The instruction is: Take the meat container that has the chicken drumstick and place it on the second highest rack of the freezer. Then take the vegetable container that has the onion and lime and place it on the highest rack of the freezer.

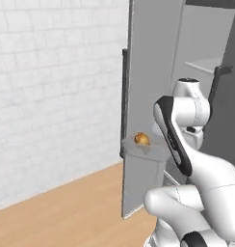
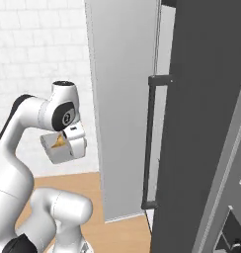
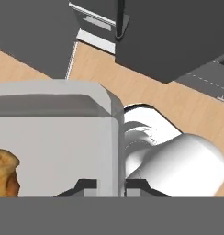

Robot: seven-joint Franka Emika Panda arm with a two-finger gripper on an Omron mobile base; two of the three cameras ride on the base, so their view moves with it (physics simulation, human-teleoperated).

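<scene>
The meat container, a shallow pale grey tray, is held off the ground in front of the open freezer, with its right-hand wall pinched in the jaws. In the hand view the two dark fingertips stand on either side of that thin wall, so the gripper is closed on the rim. The chicken drumstick lies loose inside, toward the tray's left end in the hand view.

The tray looks rigid and light, with smooth walls that could slip under a pinch on one edge. A grip on one side leaves the far end unsupported, so the tray probably wants to sag or twist. The drumstick is unsecured and would likely roll if the tray tips. Keeping the tray level seems the main concern.

The arm is folded tightly, elbow raised and wrist turned down, holding the tray close to the robot's own body beside the freezer door. The door's dark bar handle stands upright to the right. No shelf is reached yet.
</scene>
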